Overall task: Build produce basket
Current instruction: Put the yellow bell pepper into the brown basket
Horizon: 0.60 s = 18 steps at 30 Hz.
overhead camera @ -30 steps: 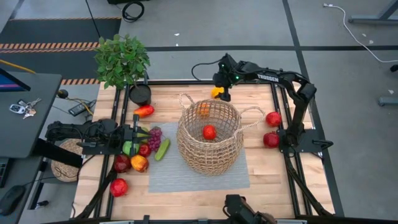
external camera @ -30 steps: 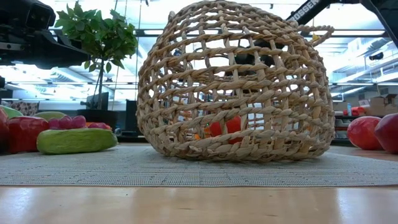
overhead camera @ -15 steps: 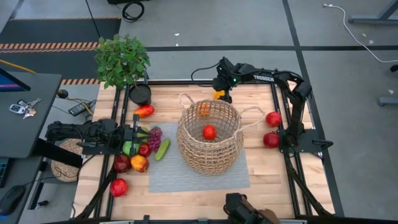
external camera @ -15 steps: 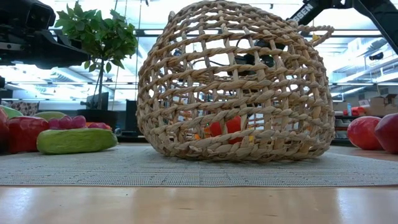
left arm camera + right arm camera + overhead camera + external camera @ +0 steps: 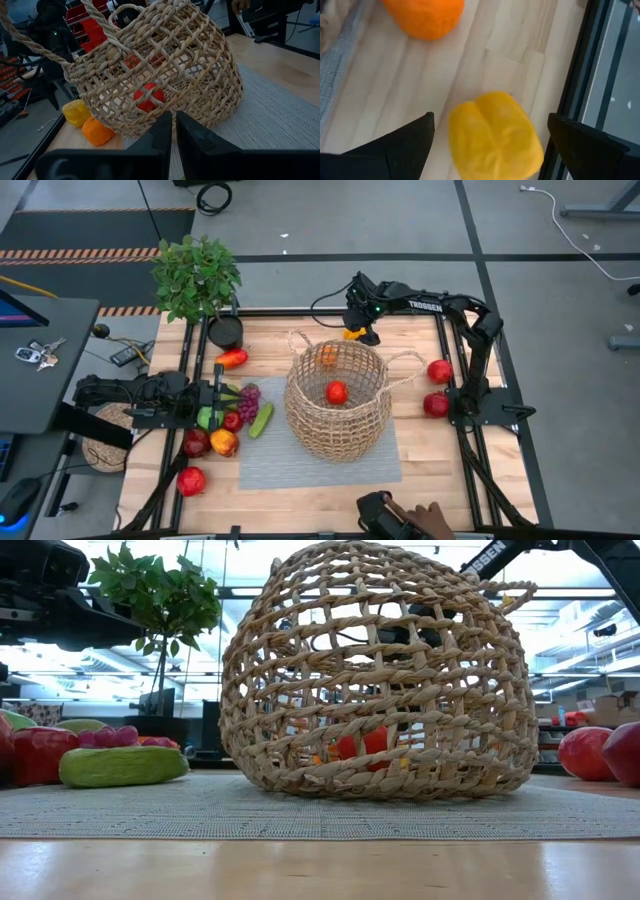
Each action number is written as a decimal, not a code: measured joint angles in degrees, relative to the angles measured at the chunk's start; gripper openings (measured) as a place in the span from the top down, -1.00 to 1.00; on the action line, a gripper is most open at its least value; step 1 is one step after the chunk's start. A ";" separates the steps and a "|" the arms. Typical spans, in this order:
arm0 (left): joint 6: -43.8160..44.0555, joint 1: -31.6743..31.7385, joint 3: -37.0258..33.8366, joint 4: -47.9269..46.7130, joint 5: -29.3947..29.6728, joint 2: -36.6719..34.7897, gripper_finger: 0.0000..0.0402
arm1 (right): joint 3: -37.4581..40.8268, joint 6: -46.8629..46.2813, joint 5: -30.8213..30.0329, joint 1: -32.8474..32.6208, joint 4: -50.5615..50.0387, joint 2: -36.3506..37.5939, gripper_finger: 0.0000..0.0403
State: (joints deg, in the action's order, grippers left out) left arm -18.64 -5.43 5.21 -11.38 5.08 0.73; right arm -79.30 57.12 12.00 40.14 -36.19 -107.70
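Now: right gripper [image 5: 487, 130] wide open, empty, poised over yellow lemon [image 5: 495, 135] at table's far edge, beyond basket [image 5: 336, 400]. Left gripper [image 5: 173, 131] shut, empty, beside produce pile.

Dark arms, white TROSSEN lettering

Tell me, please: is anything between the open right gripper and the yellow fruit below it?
Nothing visible. The right gripper hangs open over the yellow fruit, one finger on each side. The orange lies apart, nearer the basket.
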 joint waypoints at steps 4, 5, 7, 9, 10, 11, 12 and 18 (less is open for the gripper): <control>-0.01 -0.02 0.00 0.02 0.00 -0.02 0.86 | 1.42 -0.03 0.36 0.22 0.73 -0.02 -0.95; -0.01 -0.01 0.00 0.00 0.00 0.00 0.86 | 2.20 0.12 0.49 0.25 1.08 -0.02 -0.95; -0.01 0.00 0.00 0.00 0.00 -0.02 0.86 | 3.86 0.92 0.10 0.25 1.47 -0.05 -0.95; 0.00 0.00 0.00 0.00 0.00 0.00 0.84 | 5.15 1.21 -1.74 0.22 3.72 -0.09 -0.95; -0.01 -0.01 0.00 0.00 0.00 0.00 0.84 | 5.76 1.34 -2.14 0.22 5.27 -0.09 -0.95; -0.01 0.00 0.00 0.00 0.00 0.00 0.83 | 6.38 1.49 -2.25 0.24 6.54 -0.09 -0.95; -0.01 0.00 0.00 0.00 0.00 0.00 0.83 | 6.90 1.61 -2.31 0.33 7.08 -0.09 -0.95; -0.01 -0.01 0.00 0.01 0.00 0.00 0.83 | 7.49 4.12 -5.35 0.37 6.86 -0.09 -0.90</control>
State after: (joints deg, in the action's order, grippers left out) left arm -18.65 -5.44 5.21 -11.36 5.08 0.73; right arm -71.81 61.24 6.66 40.51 -29.34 -107.79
